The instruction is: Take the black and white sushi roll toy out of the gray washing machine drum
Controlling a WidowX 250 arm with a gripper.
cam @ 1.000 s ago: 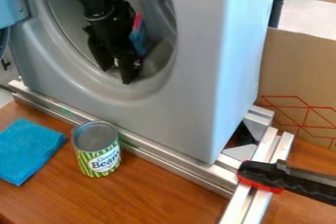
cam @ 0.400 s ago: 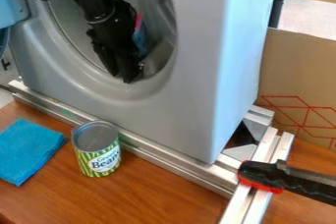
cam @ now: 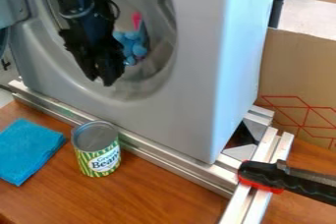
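Evidently upright, the can [cam: 97, 149] stands on its base on the table [cam: 157, 196], which suits its flat bottom and turns its label outward. The blue cloth [cam: 27, 150] lies just beside it, folded, probably to make a compact pad. Behind them, a metal rail [cam: 160, 153] runs along the foot of the grey machine [cam: 190, 105], likely to brace it. The clamp [cam: 261, 175] sits across the bars [cam: 265, 150] at the corner, presumably to fix them. Above, the gripper [cam: 103, 79] hangs tilted downward in front of the round opening [cam: 165, 76], an angle that would suit work through the hole. Whether it is clenched, released or grasping anything, I cannot tell. Nearest to it is a lumpy blue thing [cam: 137, 48] inside the opening, beside the gripper and below a pink piece [cam: 136, 20]; whether it touches the gripper is unclear.
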